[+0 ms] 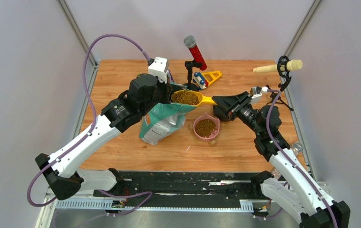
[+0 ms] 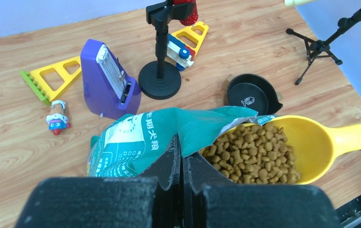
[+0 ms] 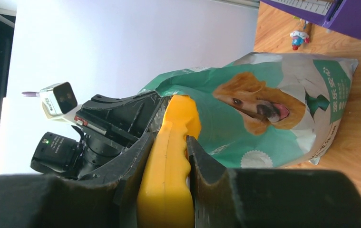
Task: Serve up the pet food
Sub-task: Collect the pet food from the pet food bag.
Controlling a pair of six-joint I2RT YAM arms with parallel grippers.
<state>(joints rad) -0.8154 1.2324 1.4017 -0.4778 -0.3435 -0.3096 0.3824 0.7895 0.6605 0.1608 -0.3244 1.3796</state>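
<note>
Gripping the yellow scoop [image 1: 206,99], right pincer [image 3: 169,147] holds it by the handle, bowl of kibble [image 1: 185,97] pointing left; left pincer [image 2: 182,159] clamps the bag [image 1: 161,124].

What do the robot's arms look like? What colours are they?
The left arm and right arm are white tubes with chunky black joints. A purple cable loops along each. The left tool and right tool are black, with two rough-looking fingers.

Top view high above, looking down on table [image 1: 235,152], both wrist views close, sharing the teal bag [image 2: 131,137].
</note>
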